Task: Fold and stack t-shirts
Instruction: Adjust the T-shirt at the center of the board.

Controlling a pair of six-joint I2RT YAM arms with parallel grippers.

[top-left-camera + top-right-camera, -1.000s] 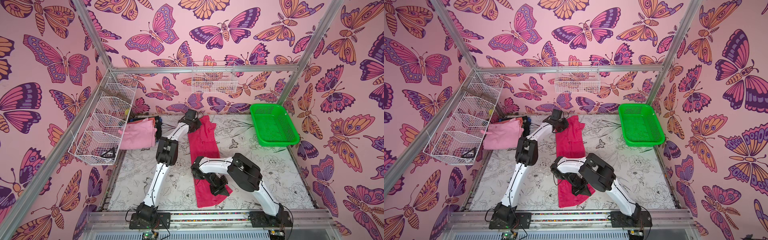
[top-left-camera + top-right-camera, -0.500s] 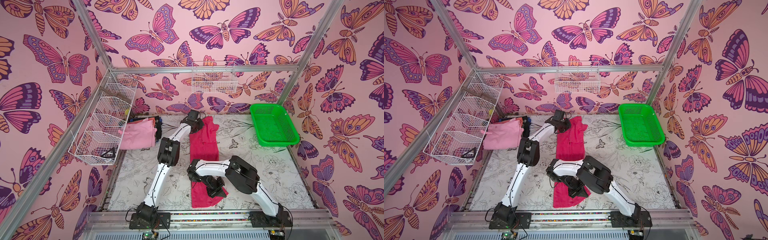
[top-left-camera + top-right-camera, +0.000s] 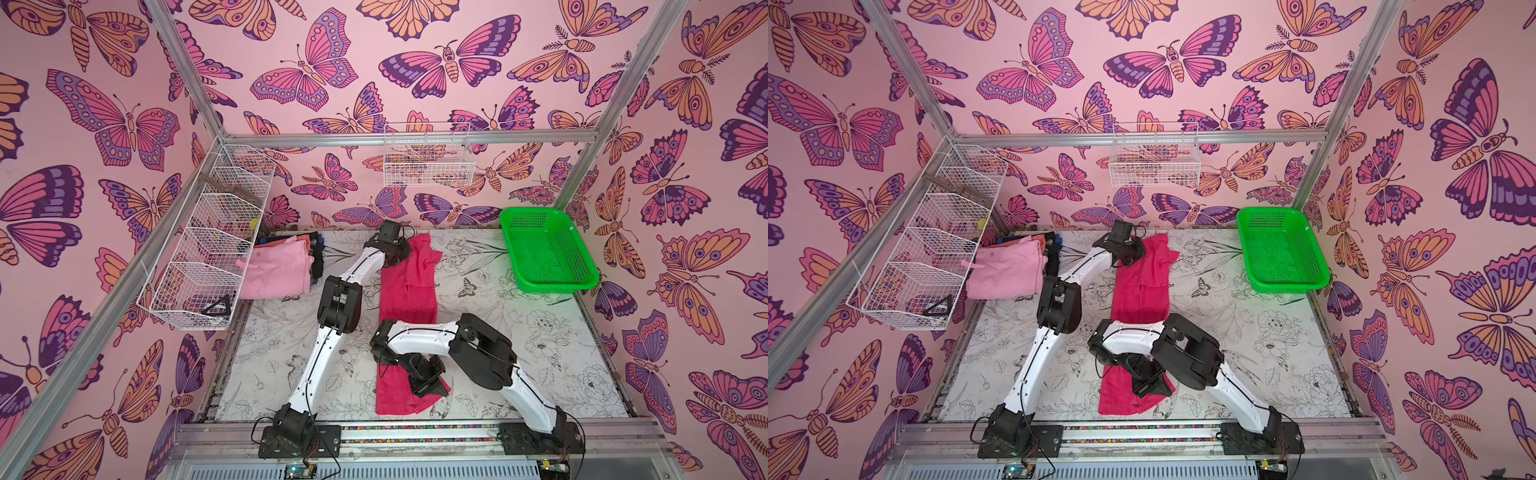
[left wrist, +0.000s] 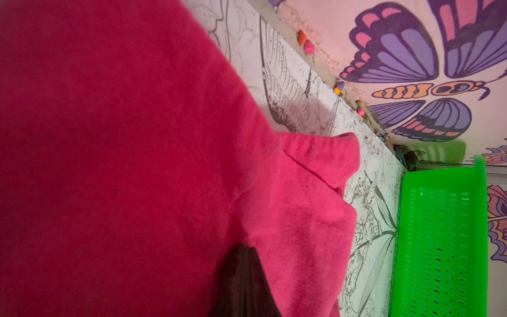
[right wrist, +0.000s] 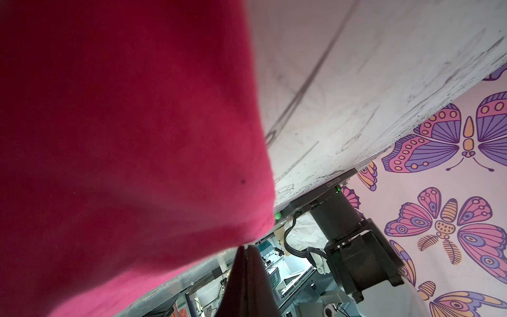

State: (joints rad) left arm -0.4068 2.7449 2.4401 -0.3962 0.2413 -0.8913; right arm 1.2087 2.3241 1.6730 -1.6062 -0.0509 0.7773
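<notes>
Crimson t-shirt (image 3: 409, 291) lies as a long narrow strip on the table (image 3: 561, 332), well apart from the green basket (image 3: 557, 286), on its mid-table side.

Strip's end level with the basket: left gripper (image 3: 401, 254), jaws pressed together on the cloth, with a sleeve bunched beside it.

Opposite end, farther from the basket: right gripper (image 5: 247, 263), jaws pinching the hem corner.

Light pink t-shirt (image 3: 276, 270) sits folded beyond the crimson one, as reckoned from the basket. It lies atop the orange and dark shirts (image 3: 314, 251).
</notes>
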